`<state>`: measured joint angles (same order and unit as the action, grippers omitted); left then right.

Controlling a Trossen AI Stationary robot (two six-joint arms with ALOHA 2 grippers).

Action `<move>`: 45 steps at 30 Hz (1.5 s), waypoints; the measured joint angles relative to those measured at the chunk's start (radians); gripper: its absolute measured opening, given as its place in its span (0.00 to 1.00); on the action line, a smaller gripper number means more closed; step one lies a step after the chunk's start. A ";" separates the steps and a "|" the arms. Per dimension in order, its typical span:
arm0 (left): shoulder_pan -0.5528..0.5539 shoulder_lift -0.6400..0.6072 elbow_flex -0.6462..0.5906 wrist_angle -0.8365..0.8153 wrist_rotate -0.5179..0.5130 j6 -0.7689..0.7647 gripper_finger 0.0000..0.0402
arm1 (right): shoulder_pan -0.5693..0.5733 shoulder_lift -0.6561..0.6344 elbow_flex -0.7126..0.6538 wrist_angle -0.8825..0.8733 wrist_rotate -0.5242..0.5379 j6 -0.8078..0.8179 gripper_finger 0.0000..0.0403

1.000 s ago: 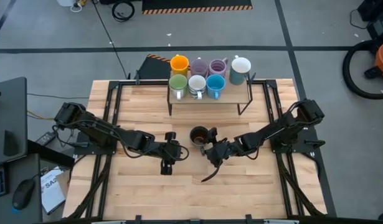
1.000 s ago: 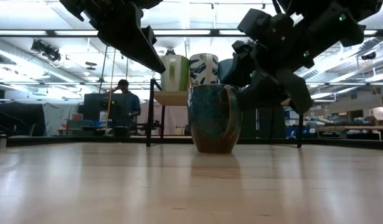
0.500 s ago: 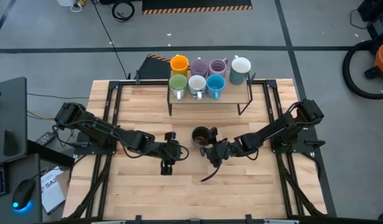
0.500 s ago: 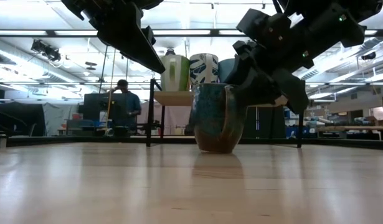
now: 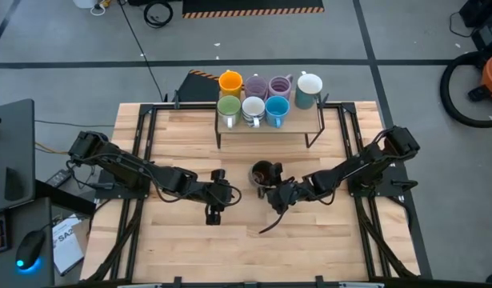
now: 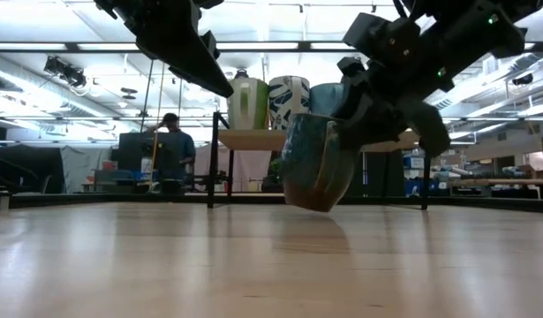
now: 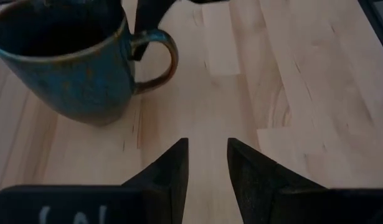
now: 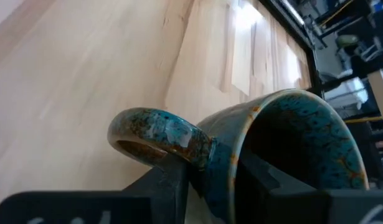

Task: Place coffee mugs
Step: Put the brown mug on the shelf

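Right gripper (image 5: 271, 190) tilts the dark mug (image 5: 263, 173) off the table at frame centre.
Its jaws pinch the rim beside the handle, likely bound for the mug shelf (image 5: 310, 128) at upper centre. Left gripper (image 5: 213, 214) waits nearby, jaws slightly apart, empty.

Pale wooden table (image 5: 182, 240), small raised shelf (image 5: 266, 128) at its far edge bearing seven mugs (image 5: 254, 108).

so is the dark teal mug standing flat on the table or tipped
Tipped and lifted. In the low view the dark teal mug leans with its base clear of the table, and the right gripper clamps its rim beside the handle.
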<state>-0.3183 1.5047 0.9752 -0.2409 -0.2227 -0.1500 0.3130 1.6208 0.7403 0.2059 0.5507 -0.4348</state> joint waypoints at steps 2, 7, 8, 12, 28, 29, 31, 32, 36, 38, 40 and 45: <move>0.000 0.000 0.000 0.000 0.002 -0.001 0.29 | 0.000 -0.023 0.000 -0.042 0.000 0.024 0.25; 0.000 0.000 0.000 0.000 0.001 0.003 0.29 | 0.000 -0.106 0.000 -0.119 -0.030 0.052 0.25; 0.000 0.000 0.000 0.000 0.001 0.003 0.29 | 0.000 -0.125 0.000 -0.138 -0.041 0.059 0.25; 0.000 0.000 0.000 0.004 0.000 0.001 0.29 | -0.002 -0.212 0.001 -0.251 -0.066 0.081 0.25; 0.003 0.000 0.000 0.014 0.010 -0.011 0.29 | -0.100 -0.398 0.206 -0.770 -0.179 0.128 0.25; 0.003 0.000 0.000 0.014 0.009 -0.011 0.29 | -0.107 -0.398 0.222 -0.791 -0.182 0.124 0.25; 0.003 0.000 0.000 0.014 0.010 -0.011 0.29 | -0.118 -0.398 0.256 -0.837 -0.194 0.121 0.25; 0.003 0.000 0.000 0.014 0.010 -0.011 0.29 | -0.124 -0.398 0.274 -0.862 -0.201 0.120 0.25; 0.003 0.000 0.000 0.014 0.010 -0.011 0.29 | -0.147 -0.397 0.339 -0.950 -0.218 0.120 0.25; 0.003 0.000 0.000 0.013 0.010 -0.011 0.29 | -0.155 -0.398 0.369 -0.994 -0.215 0.120 0.25; 0.003 0.000 0.000 0.011 0.010 -0.011 0.29 | -0.166 -0.398 0.394 -1.026 -0.215 0.118 0.25; 0.003 0.000 0.000 0.011 0.010 0.026 0.29 | -0.202 -0.398 0.443 -1.101 -0.215 0.096 0.25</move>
<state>-0.3153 1.5047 0.9749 -0.2298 -0.2131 -0.1242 0.1113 1.2228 1.1830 -0.8952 0.3358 -0.3386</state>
